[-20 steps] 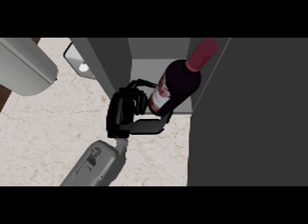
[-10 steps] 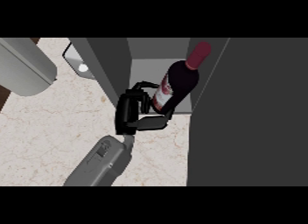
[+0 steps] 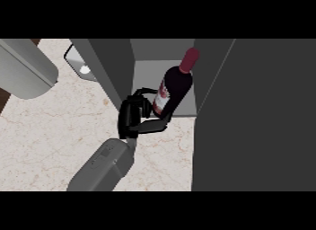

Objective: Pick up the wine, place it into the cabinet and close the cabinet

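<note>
The biggest thing is the dark grey flat door panel [image 3: 266, 117], which stands open and fills the right side of the view. Under everything lies the pale marbled stone worktop [image 3: 48, 134]. On it stands the grey box-shaped cabinet [image 3: 111, 67], with its compartment open toward the robot. One grey forearm [image 3: 101, 168] comes in from the lower edge, left of the middle, and carries the black left robot hand [image 3: 133, 117]. The dark red glass wine bottle [image 3: 174, 85] stands in the mouth of the compartment. Its base is about at the front edge of the cabinet floor, its long axis is tilted to the right, and its neck shows toward the back. The bottle is directly to the right of this robot hand, whose fingers [image 3: 145, 91] and thumb [image 3: 154, 126] are curled around its lower body. So the bottle is between the hand and the door panel. I judge that the hand must let go and draw out to the left before the door can swing. The right robot hand is not visible.
</note>
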You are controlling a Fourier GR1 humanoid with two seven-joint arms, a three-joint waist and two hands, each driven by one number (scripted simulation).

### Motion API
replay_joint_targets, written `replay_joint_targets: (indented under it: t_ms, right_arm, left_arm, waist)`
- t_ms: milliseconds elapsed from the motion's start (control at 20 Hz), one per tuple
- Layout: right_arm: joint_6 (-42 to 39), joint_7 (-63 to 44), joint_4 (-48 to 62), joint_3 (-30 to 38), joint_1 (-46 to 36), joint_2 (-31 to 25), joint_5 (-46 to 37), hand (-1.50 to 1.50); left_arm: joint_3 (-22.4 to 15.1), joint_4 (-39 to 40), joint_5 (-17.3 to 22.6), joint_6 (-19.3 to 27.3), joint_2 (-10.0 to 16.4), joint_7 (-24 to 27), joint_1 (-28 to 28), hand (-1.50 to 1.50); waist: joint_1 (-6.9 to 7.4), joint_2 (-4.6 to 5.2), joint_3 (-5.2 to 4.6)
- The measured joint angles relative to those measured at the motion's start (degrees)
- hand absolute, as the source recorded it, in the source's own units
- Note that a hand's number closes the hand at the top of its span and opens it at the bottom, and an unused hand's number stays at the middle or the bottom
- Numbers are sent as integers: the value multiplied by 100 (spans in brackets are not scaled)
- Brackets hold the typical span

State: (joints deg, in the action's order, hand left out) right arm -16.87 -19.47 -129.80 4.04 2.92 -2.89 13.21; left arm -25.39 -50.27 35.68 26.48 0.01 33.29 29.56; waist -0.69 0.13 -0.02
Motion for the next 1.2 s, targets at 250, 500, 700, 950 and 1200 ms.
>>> replay_joint_targets:
  t_ms: [250, 500, 700, 950, 1200]
  right_arm:
    - [-5, -46, -69, -48, 46, 6, 16, -150]
    - [-134, 40, -90, 101, 214, -53, 201, -150]
    - [-104, 9, 53, 174, 29, -95, 275, -150]
    - [-190, 165, 35, 81, 245, -4, 218, -150]
    - [-308, 392, 331, 171, 186, -42, 213, -150]
  left_arm:
    - [108, 441, 494, -472, 0, 305, 114, 150]
    - [121, 934, 843, -766, 0, 495, 444, 150]
    - [108, 1446, 1119, -998, 0, 627, 767, 150]
    - [-20, 1802, 1492, -1051, -1, 637, 1166, 150]
    - [-28, 2188, 1808, -1173, -1, 704, 1564, 150]
  waist:
    - [-10, 1, -2]
    - [-24, 1, -1]
    - [-36, 8, 0]
    - [-65, 11, -1]
    - [-86, 20, -1]
